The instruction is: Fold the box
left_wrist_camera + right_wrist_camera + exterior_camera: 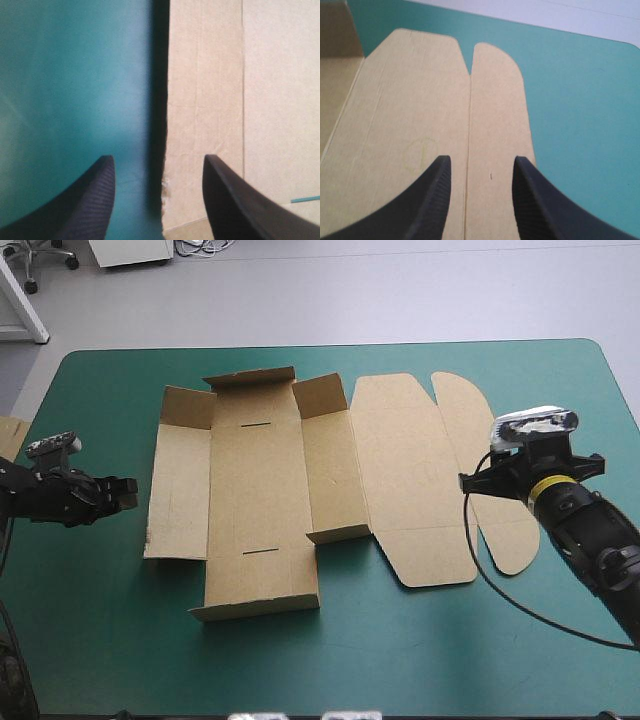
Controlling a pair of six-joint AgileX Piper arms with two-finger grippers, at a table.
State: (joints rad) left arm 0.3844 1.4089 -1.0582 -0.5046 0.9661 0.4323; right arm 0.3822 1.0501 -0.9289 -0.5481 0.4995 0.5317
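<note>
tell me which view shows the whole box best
The high view: the box shows whole, some flaps raised, lid flat. The left wrist view catches only its left edge; the right wrist view only the lid, rounded flap and part of the box's right side.

It looks like a lab or test workroom; a teal-green covered surface [400, 640] stands on a plain grey floor [400, 290]; beyond its far edge are a wheeled chair base [35, 260], a white cabinet [130, 250] and loose cables [205, 246].
</note>
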